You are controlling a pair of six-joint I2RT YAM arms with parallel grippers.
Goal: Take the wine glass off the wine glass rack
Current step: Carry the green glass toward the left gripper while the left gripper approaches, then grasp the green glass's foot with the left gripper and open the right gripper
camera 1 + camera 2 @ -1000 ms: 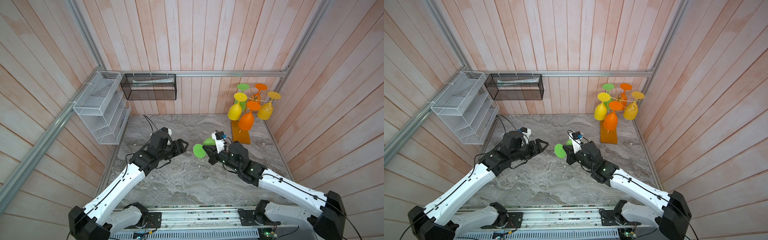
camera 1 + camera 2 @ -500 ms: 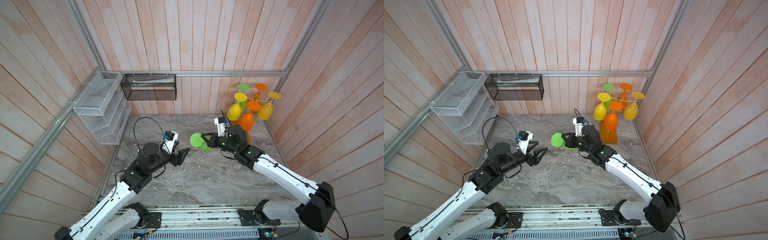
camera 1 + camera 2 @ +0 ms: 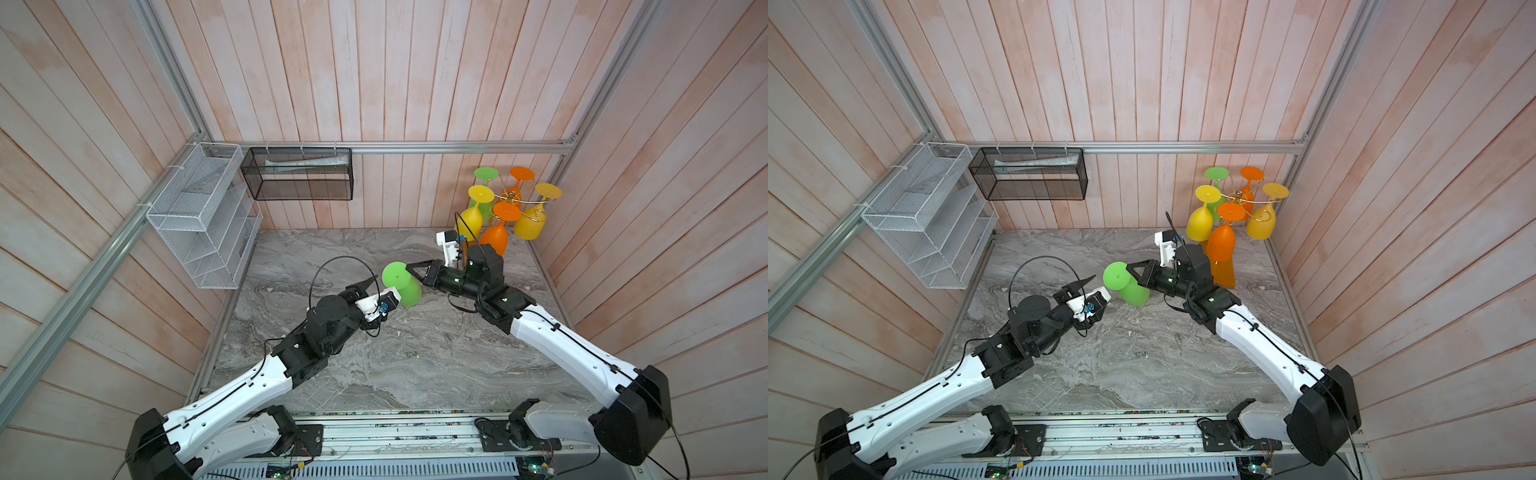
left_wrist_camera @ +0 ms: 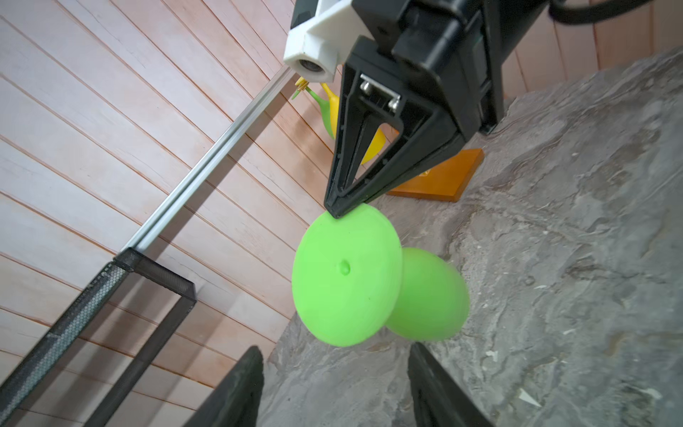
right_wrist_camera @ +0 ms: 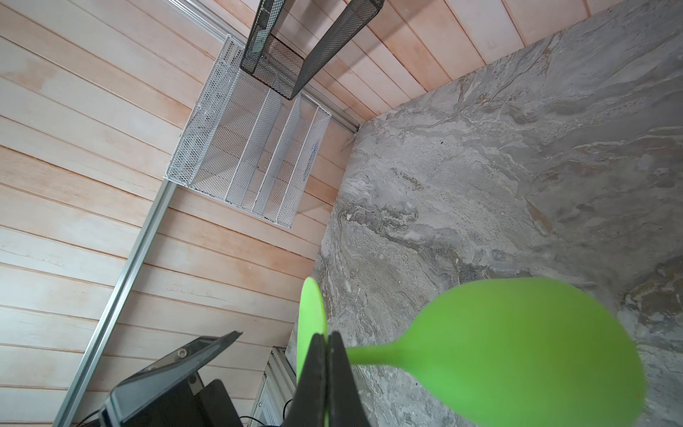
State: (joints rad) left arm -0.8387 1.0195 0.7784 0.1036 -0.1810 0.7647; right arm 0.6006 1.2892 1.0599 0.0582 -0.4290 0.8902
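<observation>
My right gripper (image 3: 409, 269) (image 5: 327, 337) is shut on the stem of a green wine glass (image 3: 402, 284) (image 3: 1126, 286) (image 5: 517, 344), just behind its round foot. It holds the glass tilted above the grey table, left of the wine glass rack (image 3: 510, 198) (image 3: 1246, 199). The rack's gold arms carry several yellow, orange and green glasses, and its orange-brown base (image 3: 1224, 271) (image 4: 439, 181) shows too. My left gripper (image 3: 380, 291) (image 4: 334, 355) is open just short of the glass foot (image 4: 343, 281), nothing between its fingers (image 4: 251, 373).
A white mesh basket (image 3: 199, 216) hangs on the left wall and a black mesh basket (image 3: 299, 174) on the back wall. Wooden walls close in the marble table (image 3: 395, 365) on three sides. The rack stands in the back right corner.
The right gripper raised the green glass a little. The left arm swung round and brought its gripper close to the glass, its jaws narrowing somewhat.
</observation>
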